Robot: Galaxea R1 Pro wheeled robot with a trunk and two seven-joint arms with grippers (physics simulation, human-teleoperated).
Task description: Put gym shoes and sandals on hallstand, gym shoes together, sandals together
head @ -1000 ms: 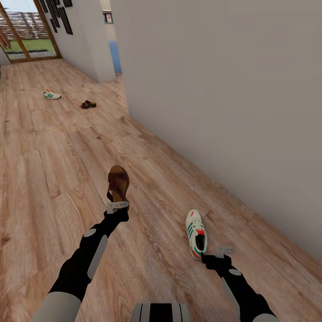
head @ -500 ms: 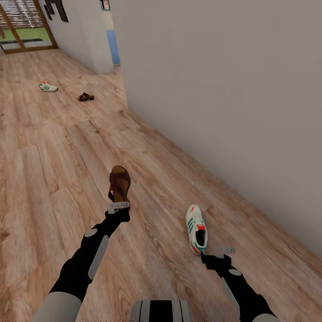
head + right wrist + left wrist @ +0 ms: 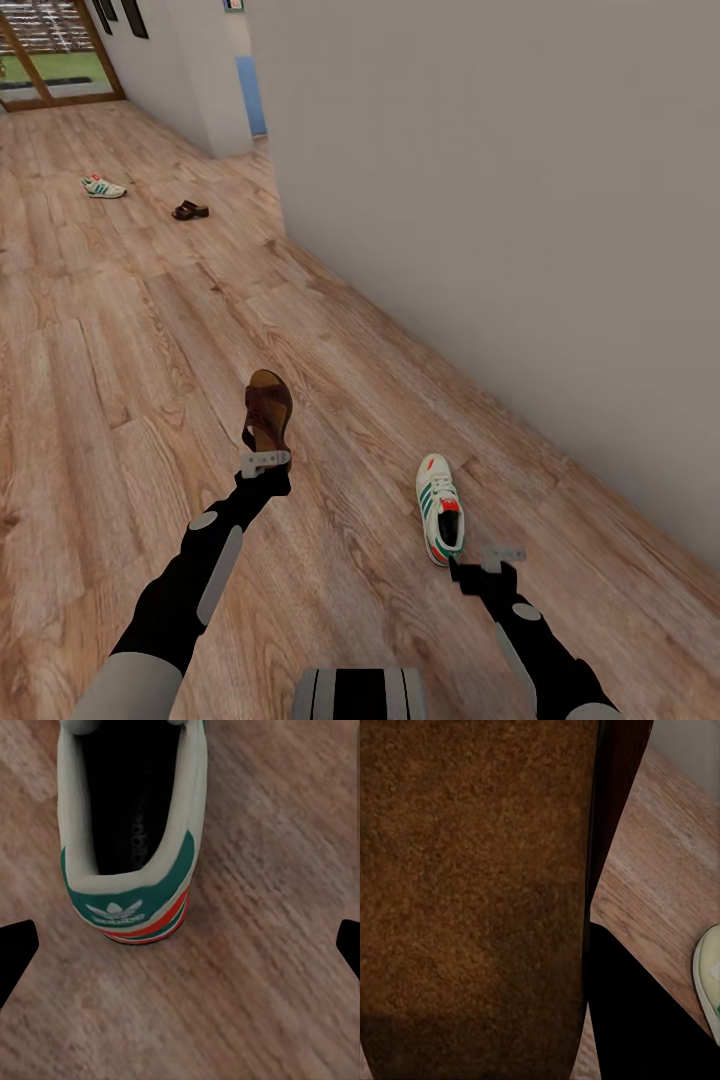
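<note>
A brown sandal (image 3: 267, 412) was held up at the tip of the left gripper (image 3: 264, 462), its heel end clamped between the jaws and its toe pointing away down the corridor, above the wood-plank floor (image 3: 120, 340). In the left wrist view the sandal's rough brown surface (image 3: 472, 892) lay right against the camera, with a sliver of a pale shoe (image 3: 709, 979) at the edge. A white gym shoe (image 3: 439, 509) with green stripes lay on the floor near the grey wall (image 3: 520, 200), heel towards the robot. The right gripper (image 3: 488, 566) sat just behind that heel; the right wrist view showed the green-and-red heel (image 3: 135, 911) between the two dark fingertips (image 3: 15, 949), which stood wide apart and touched nothing. Well down the corridor, a second gym shoe (image 3: 103, 187) and a second sandal (image 3: 189, 210) lay on the floor, near each other but apart. Beyond them stood a glazed door (image 3: 60, 60) in a wooden frame.
</note>
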